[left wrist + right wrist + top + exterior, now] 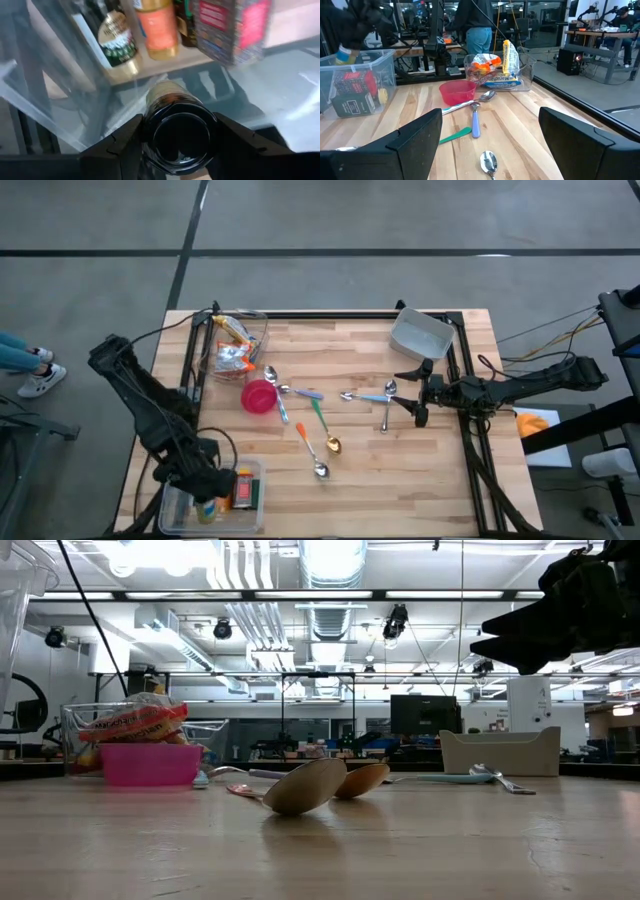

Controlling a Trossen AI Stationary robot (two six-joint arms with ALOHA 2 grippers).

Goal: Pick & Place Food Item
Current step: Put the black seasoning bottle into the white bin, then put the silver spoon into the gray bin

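We see the left gripper over the clear bin at the table's near-left corner, its fingers pinching a dark-lidded jar from both sides. In the left wrist view the jar hangs above the bin's bare floor, next to what the bin already holds: a green-labelled bottle, an orange bottle and a red-and-grey box, lined up along one wall. From the right wrist view the same bin shows the red box and a yellow item through its side.

At the far-left corner a second clear bin holds snack packets in orange and white wrappers. A pink bowl stands just in front of it; it is empty. A grey tray sits tilted at the far-right corner, and its contents do not show.

Several spoons lie scattered across the middle of the table.

The right gripper hovers near the right edge, fingers spread wide, holding nothing.
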